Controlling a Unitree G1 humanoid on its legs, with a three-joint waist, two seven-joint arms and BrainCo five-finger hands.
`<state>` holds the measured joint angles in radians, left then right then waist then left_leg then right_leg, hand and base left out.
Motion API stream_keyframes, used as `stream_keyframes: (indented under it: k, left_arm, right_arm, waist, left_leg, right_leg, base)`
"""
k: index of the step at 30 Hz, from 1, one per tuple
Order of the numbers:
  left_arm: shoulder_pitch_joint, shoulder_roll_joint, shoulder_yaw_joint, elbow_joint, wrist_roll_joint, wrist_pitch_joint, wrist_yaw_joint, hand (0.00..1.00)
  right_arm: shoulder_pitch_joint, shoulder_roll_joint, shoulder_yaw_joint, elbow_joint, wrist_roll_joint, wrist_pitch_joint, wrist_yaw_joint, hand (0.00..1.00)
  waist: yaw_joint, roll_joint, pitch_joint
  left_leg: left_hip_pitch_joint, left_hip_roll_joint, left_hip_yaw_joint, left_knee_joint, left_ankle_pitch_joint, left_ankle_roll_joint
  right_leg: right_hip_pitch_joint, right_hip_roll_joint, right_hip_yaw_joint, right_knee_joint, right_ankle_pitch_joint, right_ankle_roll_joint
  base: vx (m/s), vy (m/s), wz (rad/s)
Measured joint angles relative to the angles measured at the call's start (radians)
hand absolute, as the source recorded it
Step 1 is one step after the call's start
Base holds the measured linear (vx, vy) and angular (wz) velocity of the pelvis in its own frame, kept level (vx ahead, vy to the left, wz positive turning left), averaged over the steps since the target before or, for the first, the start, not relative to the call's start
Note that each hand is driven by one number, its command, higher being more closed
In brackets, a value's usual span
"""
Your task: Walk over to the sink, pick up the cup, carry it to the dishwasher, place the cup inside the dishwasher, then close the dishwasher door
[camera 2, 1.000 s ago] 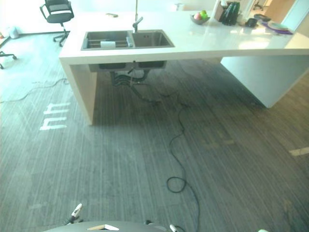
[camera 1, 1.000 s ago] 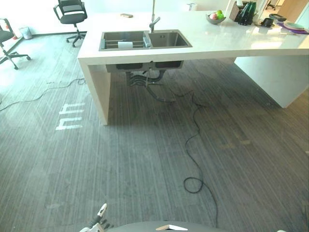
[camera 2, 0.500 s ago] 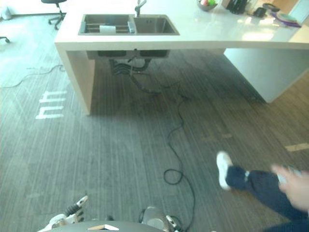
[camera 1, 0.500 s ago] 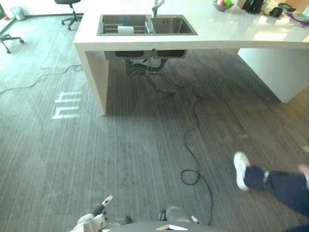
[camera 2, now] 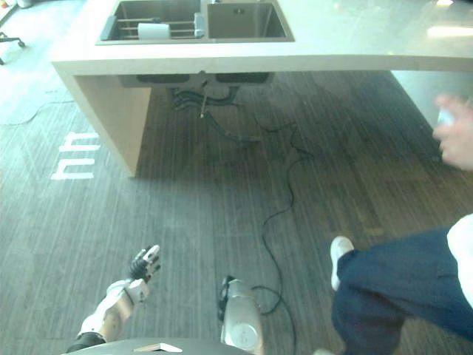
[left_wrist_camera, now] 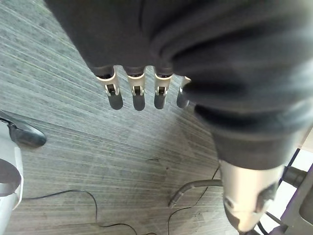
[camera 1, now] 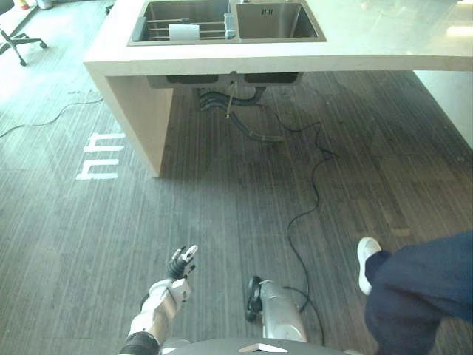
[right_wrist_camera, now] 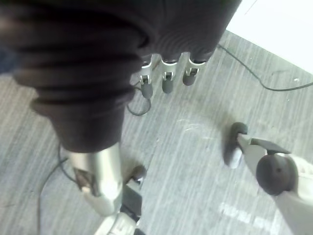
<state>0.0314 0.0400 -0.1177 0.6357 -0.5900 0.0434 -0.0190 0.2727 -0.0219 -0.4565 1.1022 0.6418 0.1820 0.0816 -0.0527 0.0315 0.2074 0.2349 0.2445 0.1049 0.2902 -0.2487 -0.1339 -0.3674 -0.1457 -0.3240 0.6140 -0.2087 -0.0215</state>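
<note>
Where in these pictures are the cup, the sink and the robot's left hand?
cup (camera 1: 183,31): left eye view, middle of its white side.
sink (camera 1: 275,22): left eye view, bare floor of its right basin.
left hand (camera 1: 179,264): left eye view, dark cover on its back.

My left hand (camera 1: 179,265) hangs low in front, fingers (left_wrist_camera: 138,93) straight; my right hand (right_wrist_camera: 167,81) hangs loose, uncurled.
</note>
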Motion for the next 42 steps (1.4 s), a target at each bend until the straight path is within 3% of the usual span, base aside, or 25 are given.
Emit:
stream_keyframes:
  k: [3, 4, 5, 7, 9, 12, 13, 14, 15, 16, 17, 19, 22, 23, 24, 25, 26, 28, 29, 31, 33, 35, 39, 40, 42]
  left_arm:
    - [0.024, 0.0, 0.009, -0.027, -0.043, 0.002, 0.01, 0.0]
    - [0.05, -0.004, 0.031, -0.049, -0.066, -0.01, -0.001, 0.0]
    - [0.076, -0.004, 0.044, -0.094, -0.075, -0.035, -0.016, 0.0]
    - [0.1, -0.005, 0.07, -0.176, -0.075, -0.072, -0.027, 0.0]
    - [0.134, 0.001, 0.102, -0.361, -0.077, -0.13, -0.028, 0.0]
    - [0.132, 0.004, 0.143, -0.598, -0.11, -0.193, -0.015, 0.0]
    - [0.13, 0.003, 0.144, -0.642, -0.122, -0.198, -0.008, 0.0]
    - [0.132, -0.006, 0.139, -0.733, -0.152, -0.2, 0.01, 0.0]
    - [0.151, -0.014, 0.129, -0.819, -0.176, -0.198, 0.034, 0.0]
    - [0.129, 0.003, 0.14, -0.83, -0.187, -0.192, 0.044, 0.0]
    - [0.09, 0.0, 0.163, -0.879, -0.212, -0.171, 0.075, 0.0]
    - [0.071, -0.016, 0.213, -0.987, -0.214, -0.169, 0.093, 0.0]
    - [0.052, -0.01, 0.284, -1.158, -0.21, -0.176, 0.108, 0.0]
    - [0.044, -0.002, 0.309, -1.193, -0.21, -0.175, 0.122, 0.0]
    - [0.034, 0.006, 0.328, -1.219, -0.211, -0.173, 0.129, 0.0]
    - [0.026, 0.021, 0.353, -1.241, -0.217, -0.158, 0.121, 0.0]
    - [0.022, 0.04, 0.348, -1.259, -0.219, -0.138, 0.117, 0.0]
    - [0.023, 0.045, 0.33, -1.262, -0.218, -0.112, 0.114, 0.0]
    - [0.022, 0.047, 0.308, -1.262, -0.211, -0.104, 0.118, 0.0]
    - [0.012, 0.057, 0.279, -1.26, -0.211, -0.099, 0.117, 0.0]
    - [-0.017, 0.061, 0.234, -1.233, -0.21, -0.091, 0.102, 0.0]
    - [-0.024, 0.068, 0.221, -1.205, -0.193, -0.091, 0.094, 0.0]
    - [0.005, 0.084, 0.228, -1.185, -0.188, -0.094, 0.078, 0.0]
    - [0.006, 0.08, 0.224, -1.176, -0.189, -0.094, 0.072, 0.0]
    - [0.009, 0.074, 0.209, -1.141, -0.186, -0.079, 0.061, 0.0]
  right_arm:
    - [-0.024, -0.031, 0.003, 0.005, 0.001, -0.003, 0.01, 0.0]
    - [-0.041, -0.059, 0.018, 0.006, 0.007, -0.016, 0.018, 0.0]
    - [-0.073, -0.083, 0.04, 0.004, 0.028, -0.039, 0.023, 0.0]
    - [-0.119, -0.103, 0.077, 0.005, 0.051, -0.066, 0.026, 0.0]
    - [-0.171, -0.115, 0.113, -0.015, 0.091, -0.097, 0.028, 0.0]
    - [-0.206, -0.116, 0.179, -0.117, 0.103, -0.124, 0.038, 0.0]
    - [-0.205, -0.117, 0.183, -0.132, 0.106, -0.128, 0.042, 0.0]
    - [-0.196, -0.122, 0.181, -0.143, 0.11, -0.132, 0.042, 0.0]
    - [-0.183, -0.136, 0.179, -0.131, 0.111, -0.132, 0.039, 0.0]
    - [-0.204, -0.114, 0.175, -0.095, 0.111, -0.133, 0.033, 0.0]
    - [-0.217, -0.1, 0.172, -0.067, 0.109, -0.117, 0.034, 0.0]
    - [-0.241, -0.095, 0.156, -0.022, 0.105, -0.104, 0.023, 0.0]
    - [-0.204, -0.097, 0.113, 0.013, 0.097, -0.075, -0.003, 0.0]
    - [-0.193, -0.098, 0.086, 0.026, 0.095, -0.06, -0.005, 0.0]
    - [-0.182, -0.096, 0.061, 0.049, 0.083, -0.043, -0.005, 0.0]
    - [-0.169, -0.086, 0.029, 0.064, 0.051, -0.026, -0.002, 0.0]
    - [-0.151, -0.071, -0.014, 0.071, 0.02, -0.015, 0.003, 0.0]
    - [-0.138, -0.059, -0.071, 0.077, 0.0, -0.003, 0.004, 0.0]
    - [-0.134, -0.059, -0.093, 0.072, 0.002, -0.005, 0.002, 0.0]
    - [-0.135, -0.053, -0.101, 0.061, 0.02, -0.006, 0.001, 0.0]
    - [-0.135, -0.042, -0.104, 0.053, 0.027, -0.008, 0.006, 0.0]
    - [-0.128, -0.042, -0.09, 0.054, 0.027, -0.008, 0.006, 0.0]
    - [-0.087, -0.048, 0.078, 0.053, -0.004, 0.002, 0.018, 0.0]
    - [-0.087, -0.05, 0.08, 0.054, -0.014, 0.004, 0.028, 0.0]
    - [-0.094, -0.065, 0.069, 0.055, -0.025, 0.018, 0.054, 0.0]
  waist:
    - [0.007, 0.018, -0.012]
    - [0.015, 0.039, -0.021]
    - [0.029, 0.059, -0.019]
    - [0.045, 0.06, 0.006]
    - [0.097, 0.025, 0.021]
    - [0.119, 0.02, 0.025]
    - [0.12, 0.02, 0.025]
    - [0.129, 0.041, 0.013]
    - [0.144, 0.098, -0.019]
    - [0.135, 0.057, -0.016]
    - [0.133, 0.041, -0.014]
    - [0.145, 0.024, -0.002]
    - [0.154, 0.031, -0.016]
    - [0.158, 0.024, -0.029]
    - [0.16, 0.012, -0.04]
    - [0.159, -0.003, -0.051]
    - [0.158, -0.017, -0.059]
    - [0.153, -0.016, -0.058]
    - [0.144, -0.008, -0.06]
    - [0.141, -0.005, -0.062]
    - [0.127, -0.002, -0.064]
    - [0.123, -0.009, -0.069]
    - [0.138, -0.055, -0.119]
    - [0.139, -0.052, -0.125]
    - [0.139, -0.039, -0.148]
  left_leg:
    - [-0.083, 0.049, -0.073, 0.227, 0.08, -0.007]
    - [-0.182, 0.083, -0.106, 0.423, 0.196, 0.005]
    - [-0.302, 0.091, -0.137, 0.671, 0.195, 0.034]
    - [-0.421, 0.04, -0.137, 0.873, 0.101, 0.086]
    - [-0.537, -0.092, -0.077, 0.829, 0.003, 0.12]
    - [-0.616, -0.188, 0.036, 0.469, 0.011, 0.143]
    - [-0.614, -0.212, 0.044, 0.358, 0.052, 0.145]
    - [-0.573, -0.248, 0.033, 0.066, 0.216, 0.142]
    - [-0.536, -0.235, -0.007, -0.124, 0.498, 0.208]
    - [-0.529, -0.274, 0.013, -0.111, 0.468, 0.214]
    - [-0.536, -0.282, 0.029, -0.109, 0.455, 0.233]
    - [-0.538, -0.287, 0.048, -0.044, 0.387, 0.241]
    - [-0.495, -0.289, 0.035, -0.021, 0.289, 0.238]
    - [-0.474, -0.295, 0.039, -0.041, 0.275, 0.238]
    - [-0.445, -0.306, 0.044, -0.069, 0.266, 0.239]
    - [-0.408, -0.325, 0.039, -0.097, 0.251, 0.244]
    - [-0.379, -0.342, 0.032, -0.104, 0.233, 0.237]
    - [-0.31, -0.358, 0.032, -0.12, 0.209, 0.241]
    - [-0.266, -0.359, 0.031, -0.139, 0.199, 0.245]
    - [-0.23, -0.358, 0.021, -0.155, 0.186, 0.243]
    - [-0.216, -0.344, -0.001, -0.151, 0.172, 0.238]
    - [-0.222, -0.328, -0.028, -0.124, 0.139, 0.229]
    - [-0.215, -0.27, -0.019, -0.03, 0.039, 0.152]
    - [-0.214, -0.252, -0.022, -0.026, 0.03, 0.14]
    - [-0.212, -0.198, -0.025, -0.037, 0.027, 0.11]
  right_leg:
    - [0.063, 0.043, -0.027, 0.002, -0.077, -0.011]
    - [0.121, 0.091, -0.034, -0.053, -0.092, -0.028]
    - [0.194, 0.135, -0.034, -0.123, -0.091, -0.043]
    - [0.309, 0.161, -0.028, -0.201, -0.091, -0.062]
    - [0.46, 0.154, 0.003, -0.296, -0.088, -0.035]
    - [0.609, 0.125, 0.053, -0.373, -0.11, 0.011]
    - [0.631, 0.116, 0.063, -0.375, -0.12, 0.025]
    - [0.666, 0.131, 0.083, -0.375, -0.144, 0.048]
    - [0.706, 0.175, 0.128, -0.384, -0.174, 0.049]
    - [0.724, 0.149, 0.162, -0.399, -0.19, 0.036]
    - [0.717, 0.17, 0.2, -0.448, -0.161, 0.012]
    - [0.743, 0.154, 0.197, -0.463, -0.099, 0.038]
    - [0.702, 0.142, 0.204, -0.295, -0.005, 0.064]
    - [0.656, 0.127, 0.207, -0.191, 0.02, 0.097]
    - [0.595, 0.104, 0.207, -0.061, 0.066, 0.162]
    - [0.513, 0.065, 0.206, 0.102, 0.167, 0.281]
    - [0.435, 0.01, 0.193, 0.283, 0.21, 0.313]
    - [0.347, -0.096, 0.108, 0.453, 0.141, 0.286]
    - [0.311, -0.149, 0.047, 0.46, 0.083, 0.219]
    - [0.251, -0.174, 0.019, 0.385, 0.018, 0.14]
    - [0.204, -0.155, 0.014, 0.135, -0.018, 0.112]
    - [0.206, -0.118, 0.056, -0.125, 0.03, 0.108]
    - [0.279, -0.078, 0.049, -0.342, 0.174, 0.117]
    - [0.297, -0.057, 0.037, -0.372, 0.173, 0.128]
    - [0.317, 0.009, 0.027, -0.439, 0.186, 0.101]
  base:
    - [0.44, -0.269, 0.14]
    - [0.52, -0.249, -0.12]
    - [0.44, -0.169, -0.12]
    - [0.42, -0.078, -0.09]
    - [0.55, -0.058, -0.46]
    - [0.58, 0.02, -0.54]
    - [0.63, 0.062, -0.42]
    - [0.59, 0.09, -0.45]
    - [0.57, 0.122, -0.25]
    - [0.51, 0.128, 0.14]
    - [0.33, 0.098, 0.37]
    - [0.34, 0.077, 0.05]
    - [0.4, 0.099, 0.03]
    - [0.34, 0.077, 0.0]
    - [0.37, 0.079, -0.03]
    - [0.38, 0.083, 0.07]
    - [0.38, 0.086, 0.08]
    - [0.37, 0.105, 0.02]
    - [0.36, 0.109, -0.02]
    - [0.29, 0.048, 0.05]
    - [0.23, -0.05, 0.34]
    - [0.2, -0.159, 0.41]
    - [0.25, -0.284, 0.12]
    - [0.22, -0.347, -0.04]
    - [0.19, -0.312, -0.14]
